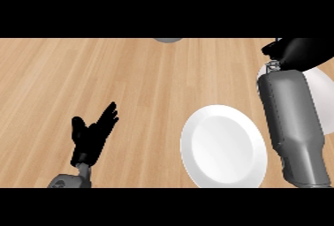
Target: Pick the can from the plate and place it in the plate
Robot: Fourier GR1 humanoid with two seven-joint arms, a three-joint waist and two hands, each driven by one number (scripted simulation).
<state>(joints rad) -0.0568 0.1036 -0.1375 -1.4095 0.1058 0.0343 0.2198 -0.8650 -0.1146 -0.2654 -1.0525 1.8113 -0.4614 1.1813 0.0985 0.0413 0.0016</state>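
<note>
Your right hand (301, 52) is at the far right, over the far plate (326, 86), which the forearm mostly covers. That's the pick step, by my read: reach or grasp on the can. The can itself isn't visible; hand and forearm hide it, so presumably it's under there, but I can't confirm. I can't tell whether the right hand is closed on anything or not. Your left hand (93, 132) rests spread, fingers up, near left on the table (130, 79). The near plate (224, 146) sits just left of the right forearm, nothing on it. Next: get the can secured, lift it straight up, carry it near and slightly left, and set it upright on the near plate. A grey object (168, 39) at the far edge is cut off.
</note>
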